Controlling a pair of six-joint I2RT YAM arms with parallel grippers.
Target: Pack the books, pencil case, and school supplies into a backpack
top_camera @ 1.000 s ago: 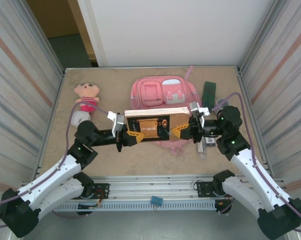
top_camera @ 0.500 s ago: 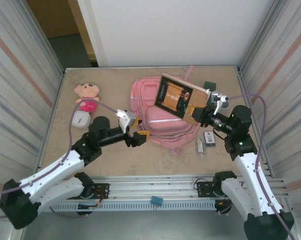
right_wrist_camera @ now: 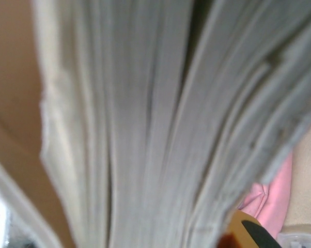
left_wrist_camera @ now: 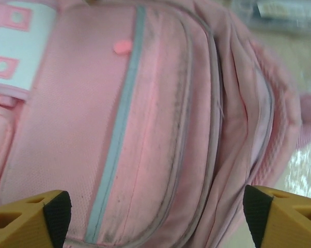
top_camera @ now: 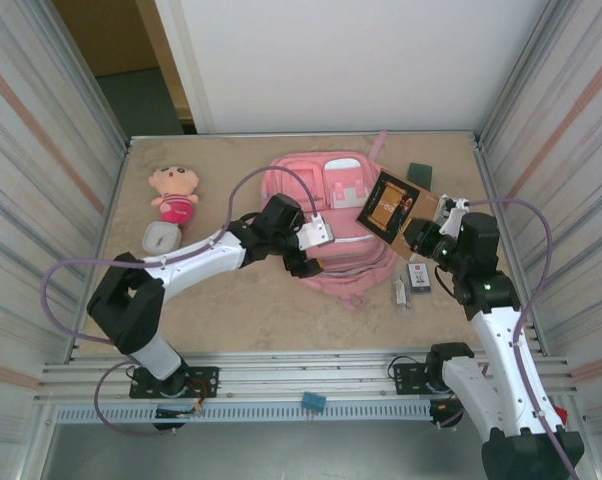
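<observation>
Quick tally:
- 1 backpack [top_camera: 331,240], pink
- 1 book [top_camera: 385,205], brown cover
- 1 pencil case [top_camera: 419,172], dark green
- 2 small supplies: 1 black rectangle [top_camera: 418,275] and 1 white tube [top_camera: 400,292]
- 1 plush doll [top_camera: 174,193]
- 1 grey round thing [top_camera: 157,238]
- 1 blue object [top_camera: 312,401] on the front rail
- 2 robot arms: left arm [top_camera: 196,265] and right arm [top_camera: 501,325]
- 2 grippers, one per arm: left gripper [top_camera: 303,264] and right gripper [top_camera: 417,236]
- 2 purple cables [top_camera: 61,275], one per arm
- 2 yellow fingertips [left_wrist_camera: 44,217] with black pads, seen in the left wrist view
</observation>
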